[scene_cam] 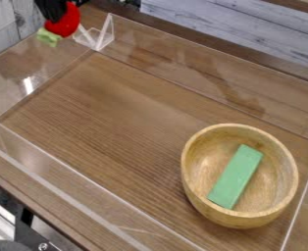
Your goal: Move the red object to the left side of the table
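The red object (65, 24), a small bright red toy with a light green stub (48, 37), hangs at the far top-left corner of the wood-grain table (130, 118). My gripper (60, 12) comes down from the top edge, mostly cropped, and is shut on the red object from above. Only dark finger parts show over the toy. I cannot tell whether the toy touches the tabletop or the acrylic wall beside it.
A round wooden bowl (195, 175) holding a flat green block (236, 176) sits at the lower right. Low clear acrylic walls (98, 34) border the table. A grey plank wall runs behind.
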Tool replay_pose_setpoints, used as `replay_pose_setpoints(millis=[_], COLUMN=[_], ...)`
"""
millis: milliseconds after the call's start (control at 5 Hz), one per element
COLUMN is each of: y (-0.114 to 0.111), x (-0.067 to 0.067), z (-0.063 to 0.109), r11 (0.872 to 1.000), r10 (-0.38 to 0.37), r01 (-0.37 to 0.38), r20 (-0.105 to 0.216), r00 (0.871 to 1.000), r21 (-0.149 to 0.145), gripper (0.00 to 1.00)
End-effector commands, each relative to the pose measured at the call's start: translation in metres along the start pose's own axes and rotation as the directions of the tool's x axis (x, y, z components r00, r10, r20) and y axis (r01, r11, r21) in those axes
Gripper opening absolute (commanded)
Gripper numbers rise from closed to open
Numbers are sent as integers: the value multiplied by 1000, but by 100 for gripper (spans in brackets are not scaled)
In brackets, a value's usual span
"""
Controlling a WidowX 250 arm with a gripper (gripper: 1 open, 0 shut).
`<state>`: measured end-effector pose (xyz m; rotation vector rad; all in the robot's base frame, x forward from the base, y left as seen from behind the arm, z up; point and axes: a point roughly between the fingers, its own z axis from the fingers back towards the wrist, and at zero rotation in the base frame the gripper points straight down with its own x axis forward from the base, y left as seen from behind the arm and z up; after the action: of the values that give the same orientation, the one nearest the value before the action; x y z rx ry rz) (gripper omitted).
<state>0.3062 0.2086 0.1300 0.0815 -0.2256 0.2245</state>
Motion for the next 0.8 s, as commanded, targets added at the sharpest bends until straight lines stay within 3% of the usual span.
replay_pose_setpoints(millis=[0, 400, 600], y=[2, -2, -4], x=[11, 9, 14], z=[14, -2, -9], r11=[997, 992, 992], r10=[62, 110, 108], r01=[-64, -112, -109], r20=[49, 34, 32], r00=[997, 993, 994], r21=[43, 58, 56], gripper=[0, 0, 0])
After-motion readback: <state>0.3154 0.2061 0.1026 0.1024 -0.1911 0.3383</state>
